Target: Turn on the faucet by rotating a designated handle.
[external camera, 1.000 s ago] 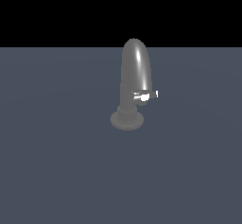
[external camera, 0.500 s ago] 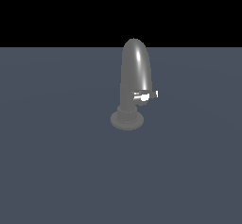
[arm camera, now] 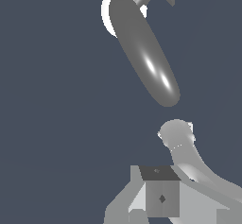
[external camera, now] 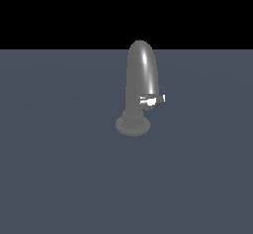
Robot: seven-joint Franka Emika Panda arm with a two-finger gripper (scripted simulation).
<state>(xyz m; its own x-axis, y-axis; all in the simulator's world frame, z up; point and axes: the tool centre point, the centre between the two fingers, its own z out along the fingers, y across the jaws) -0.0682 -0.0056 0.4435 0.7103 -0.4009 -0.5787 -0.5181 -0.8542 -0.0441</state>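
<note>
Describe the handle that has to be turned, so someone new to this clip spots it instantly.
Find the grey faucet standing alone on the dark floor. Low on its stem, just above the ribbed base, the handle sticks out toward the exterior view's right. It is small, short and bright silver-white, unlike the thick dull spout.

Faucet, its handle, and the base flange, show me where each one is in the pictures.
faucet [external camera: 143,72], exterior view, on the arched spout's front.
handle [external camera: 154,99], exterior view, on the bright lever pointing to the exterior view's right.
base flange [external camera: 132,126], exterior view, on the round ribbed foot.
</note>
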